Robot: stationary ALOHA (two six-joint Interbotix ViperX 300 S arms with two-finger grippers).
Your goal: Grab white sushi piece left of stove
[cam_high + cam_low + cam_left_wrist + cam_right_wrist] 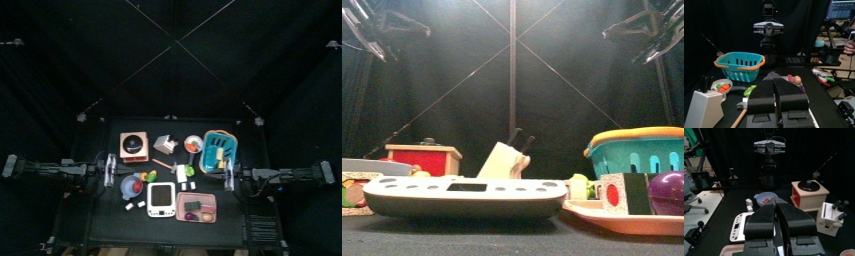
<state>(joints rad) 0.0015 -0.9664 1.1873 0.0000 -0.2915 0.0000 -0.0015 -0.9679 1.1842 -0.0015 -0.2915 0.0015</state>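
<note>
The white stove (162,198) lies flat near the table's front, and fills the front view's lower middle as a stove (462,195). Just left of it sits the small white sushi piece (134,205), which the right wrist view shows as a sushi piece (749,204) beyond the stove (741,225). My left gripper (110,170) hovers at the table's left edge, shut and empty (775,80). Opposite it, my right gripper (230,178) hangs at the right edge, jaws together, holding nothing (777,205). Neither touches the sushi.
A tan wooden box (134,146), a knife block (164,143) and a teal basket (218,148) stand along the back. A blue bowl (134,186) sits behind the sushi. A pink tray (197,208) lies right of the stove. A person's hand (849,47) shows beyond the curtains.
</note>
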